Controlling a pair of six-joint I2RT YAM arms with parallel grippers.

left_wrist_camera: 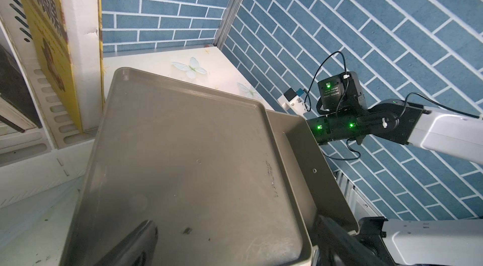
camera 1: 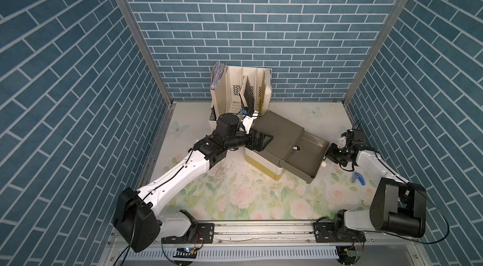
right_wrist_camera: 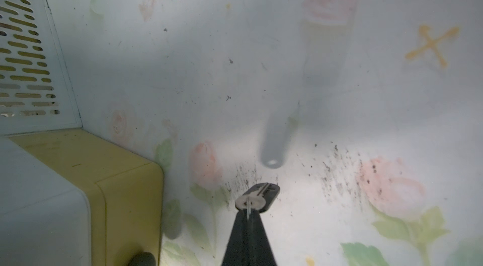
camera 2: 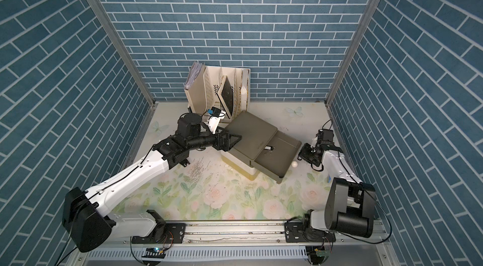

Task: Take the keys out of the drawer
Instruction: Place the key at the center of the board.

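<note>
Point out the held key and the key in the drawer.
Held key (right_wrist_camera: 257, 201), right wrist view, its round metal head.
Drawer key (camera 1: 298, 148), a top view, its dark tag end.

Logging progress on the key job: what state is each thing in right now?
drawer: pulled open.
left gripper: open, empty, at the cabinet top.
right gripper: shut on the key's ring.
key: hanging with its black tag from the right gripper, above the table.
small item: lying loose in the drawer; too small to identify.
</note>
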